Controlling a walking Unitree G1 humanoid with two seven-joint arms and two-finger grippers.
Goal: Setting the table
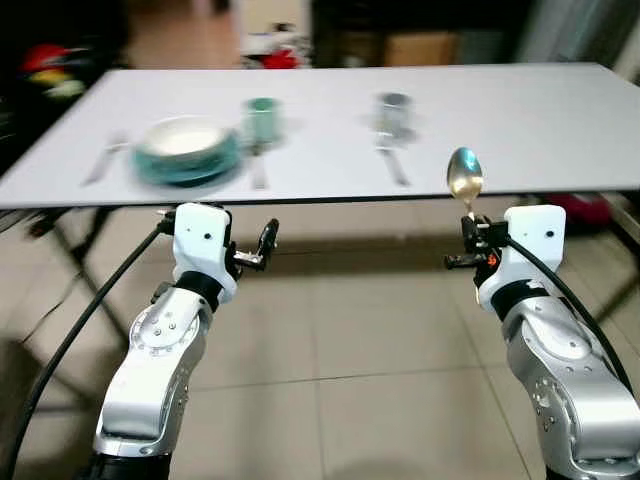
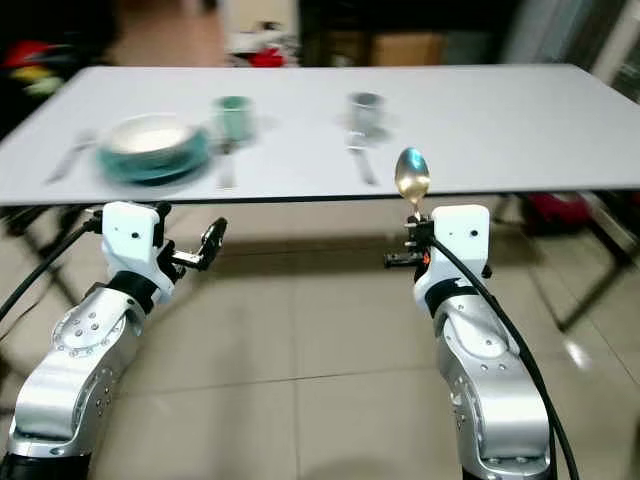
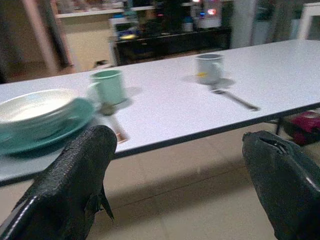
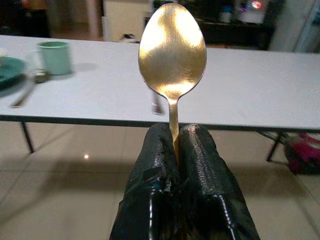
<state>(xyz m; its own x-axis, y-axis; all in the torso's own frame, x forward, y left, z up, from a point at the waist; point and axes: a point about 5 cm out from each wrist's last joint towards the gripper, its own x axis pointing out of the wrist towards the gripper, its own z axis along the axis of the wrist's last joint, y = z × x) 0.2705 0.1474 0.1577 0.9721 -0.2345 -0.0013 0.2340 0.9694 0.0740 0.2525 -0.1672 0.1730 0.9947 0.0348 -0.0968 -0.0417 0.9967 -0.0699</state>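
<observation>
My right gripper [image 1: 468, 240] is shut on a gold spoon [image 1: 465, 179] that stands upright, bowl up, in front of the white table's [image 1: 500, 120] near edge; its fingers [image 4: 200, 170] pinch the handle. The left gripper [image 1: 262, 247] is open and holds nothing, raised before the table edge, fingers [image 3: 75, 185] wide apart. On the table's left sit a white bowl on a teal plate [image 1: 187, 152], a green mug [image 1: 262, 118] and cutlery [image 1: 259, 170] beside it. Farther right stand a grey mug [image 1: 393, 112] and a utensil [image 1: 393, 165] in front of it.
A fork [image 1: 103, 160] lies left of the plate. The table's right half [image 1: 560, 120] is bare. Tiled floor [image 1: 340, 380] stretches under me, with table legs [image 1: 75, 250] at the left and a pink object [image 4: 305, 155] under the right end. Dark furniture lines the back.
</observation>
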